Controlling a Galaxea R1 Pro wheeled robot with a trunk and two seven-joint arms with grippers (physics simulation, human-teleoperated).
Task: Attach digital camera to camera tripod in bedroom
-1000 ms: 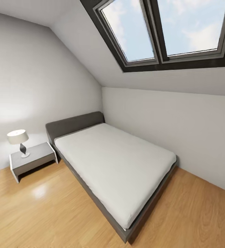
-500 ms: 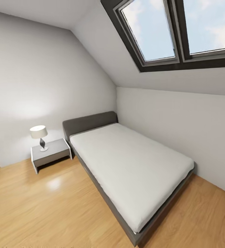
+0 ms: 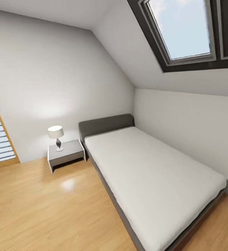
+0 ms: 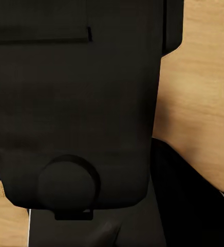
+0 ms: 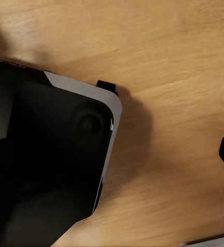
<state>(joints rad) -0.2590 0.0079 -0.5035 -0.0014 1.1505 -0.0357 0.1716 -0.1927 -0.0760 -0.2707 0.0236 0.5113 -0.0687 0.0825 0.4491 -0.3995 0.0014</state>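
Observation:
I am looking into the bedroom with its light wood plank floor (image 3: 37,209), pale walls and a dark-framed skylight (image 3: 183,31) in the sloped ceiling. A low grey bed (image 3: 156,174) with a white mattress runs along the right wall. The digital camera and the camera tripod are out of view. In the left wrist view a dark part of my own body (image 4: 76,103) sits close before the lens, over wood floor (image 4: 199,103). The right wrist view looks down on my dark base (image 5: 50,154) and the floor (image 5: 168,77).
A grey and white nightstand (image 3: 66,155) stands left of the bed's headboard, with a small white-shaded lamp (image 3: 56,134) on it. A wood frame (image 3: 4,132) with pale slats beside it stands at the far left. Open floor stretches left of the bed.
The whole head view has swung to the left, so the bed, nightstand and skylight sit further right in the picture. The wood frame at the far left has come into view.

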